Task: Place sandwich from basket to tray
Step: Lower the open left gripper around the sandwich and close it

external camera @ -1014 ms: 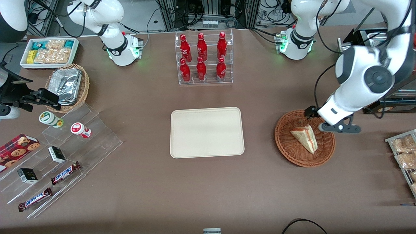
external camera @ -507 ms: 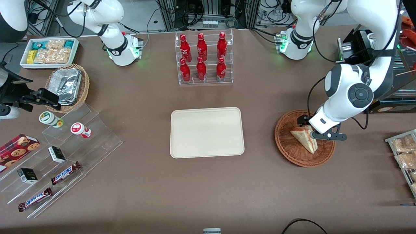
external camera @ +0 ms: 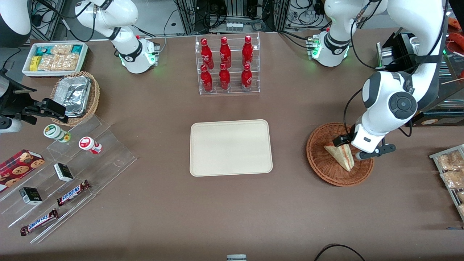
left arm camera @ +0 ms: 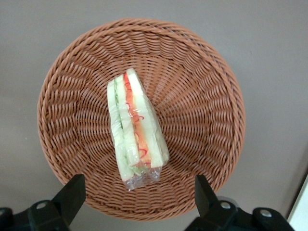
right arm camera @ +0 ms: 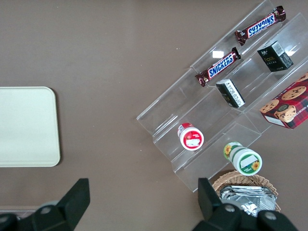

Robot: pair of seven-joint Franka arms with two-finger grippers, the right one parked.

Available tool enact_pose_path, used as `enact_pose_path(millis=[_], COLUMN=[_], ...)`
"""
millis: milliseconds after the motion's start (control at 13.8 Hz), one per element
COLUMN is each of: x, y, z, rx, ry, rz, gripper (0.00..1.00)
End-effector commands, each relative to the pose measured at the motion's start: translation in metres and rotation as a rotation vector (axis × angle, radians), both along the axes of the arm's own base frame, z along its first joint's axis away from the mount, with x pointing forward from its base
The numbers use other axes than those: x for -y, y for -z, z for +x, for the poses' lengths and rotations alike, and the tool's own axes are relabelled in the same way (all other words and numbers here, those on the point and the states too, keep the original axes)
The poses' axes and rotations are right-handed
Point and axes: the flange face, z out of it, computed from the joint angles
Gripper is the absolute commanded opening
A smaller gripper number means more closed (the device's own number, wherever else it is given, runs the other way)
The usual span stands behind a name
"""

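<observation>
The sandwich (external camera: pixel 340 156) is a wrapped triangular wedge lying in the round reddish-brown wicker basket (external camera: pixel 320 159), toward the working arm's end of the table. In the left wrist view the sandwich (left arm camera: pixel 136 130) lies on its side in the basket (left arm camera: pixel 202 110), its red and green filling showing. My left gripper (external camera: pixel 349 146) hovers well above the sandwich's farther end. It is open and holds nothing. Its black fingertips (left arm camera: pixel 72 195) stand wide apart over the basket rim. The cream-beige tray (external camera: pixel 231 147) lies bare at the table's middle; it also shows in the right wrist view (right arm camera: pixel 26 126).
A clear rack of red bottles (external camera: pixel 226 64) stands farther from the camera than the tray. A rack of snack packets (external camera: pixel 451 170) lies at the working arm's table edge. Stepped acrylic shelves with candy bars (external camera: pixel 72 193), a foil-lined basket (external camera: pixel 74 95) and a white snack bin (external camera: pixel 54 58) sit toward the parked arm's end.
My left gripper has come almost straight down, still well above the sandwich. The sandwich has not moved.
</observation>
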Motion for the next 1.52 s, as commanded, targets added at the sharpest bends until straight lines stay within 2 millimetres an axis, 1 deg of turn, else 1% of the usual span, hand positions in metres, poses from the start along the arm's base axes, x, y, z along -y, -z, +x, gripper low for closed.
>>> enact_pose_path(millis=[0,72,145,290,652,942,1232,1377,1449], x=[0.001,0.004,0.004,0.004,0.002,-0.003,-0.002,-0.011,-0.011], y=[0.013,0.016,0.019,0.019,0.029,0.049,0.079,0.084,0.085], z=[-0.011,-0.012,-0.012,-0.012,-0.012,-0.011,-0.009,-0.008,-0.008], rx=[0.064,0.083,0.081,0.08,0.065,0.036,0.021,0.018,0.018], ry=[-0.215,-0.282,-0.304,-0.294,-0.296,-0.31,-0.31,-0.326,-0.327], rz=[-0.004,-0.012,-0.011,-0.007,-0.005,-0.004,-0.014,-0.01,-0.011], gripper=[1.0,1.0,1.0,1.0,1.0,1.0,1.0,1.0,1.0])
